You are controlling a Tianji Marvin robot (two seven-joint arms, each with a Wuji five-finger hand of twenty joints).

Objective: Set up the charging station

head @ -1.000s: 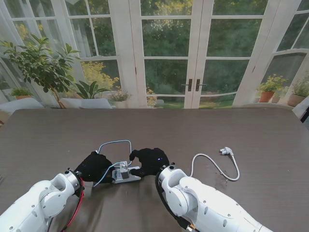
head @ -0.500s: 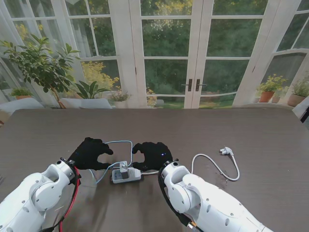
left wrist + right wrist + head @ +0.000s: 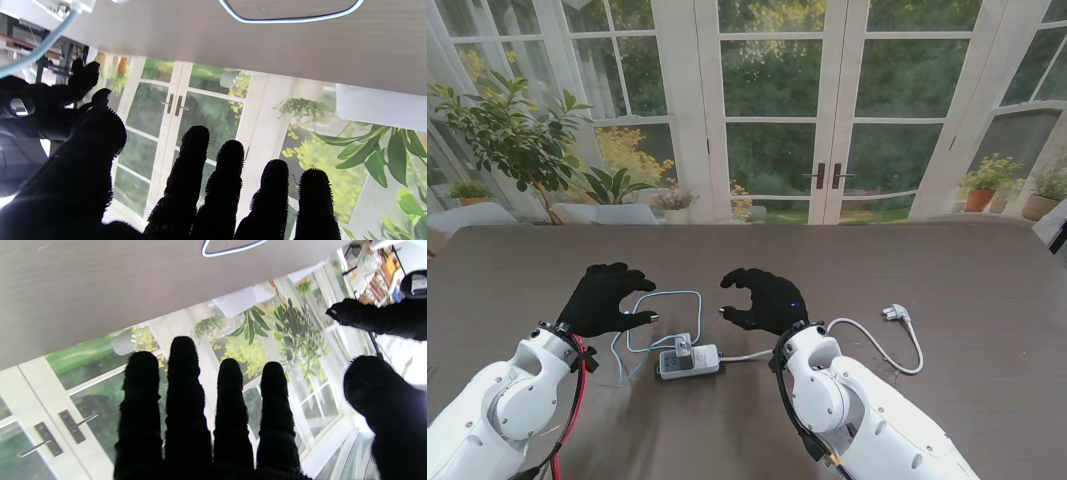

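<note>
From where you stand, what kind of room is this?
Probably a sunroom or conservatory: white glazed French doors open onto greenery, potted plants line the windows, and a long wooden table fills the foreground.

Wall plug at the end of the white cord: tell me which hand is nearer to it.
Right. The right hand hovers open left of the wall plug, across the white cord. The left hand, also open, is farther left, beyond the power strip.
</note>
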